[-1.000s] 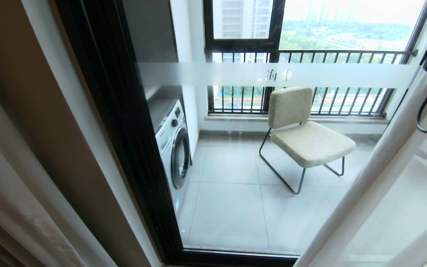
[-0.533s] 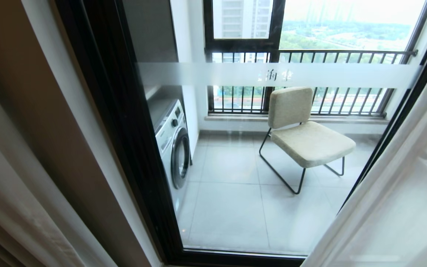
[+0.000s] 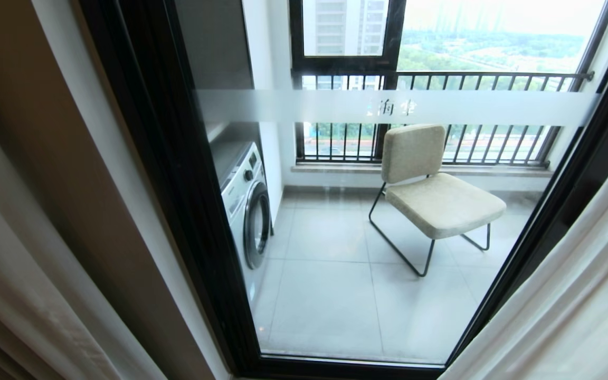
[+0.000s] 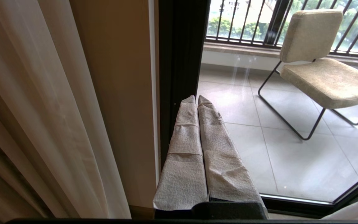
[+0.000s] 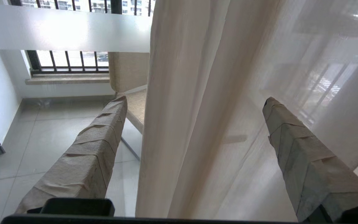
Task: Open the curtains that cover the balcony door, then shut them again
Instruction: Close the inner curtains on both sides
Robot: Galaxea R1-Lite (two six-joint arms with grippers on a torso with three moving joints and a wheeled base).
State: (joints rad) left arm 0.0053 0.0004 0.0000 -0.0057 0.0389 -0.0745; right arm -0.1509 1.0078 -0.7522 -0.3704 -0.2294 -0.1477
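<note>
The balcony door [image 3: 367,221] stood uncovered, with the curtains [image 3: 573,295] drawn to either side of it. The right gripper [image 5: 194,102] hung before the door's right-hand curtain, jaws spread wide, fabric loose between them. The left gripper [image 4: 196,99] faced the door's left frame, jaws pressed together, empty.
</note>
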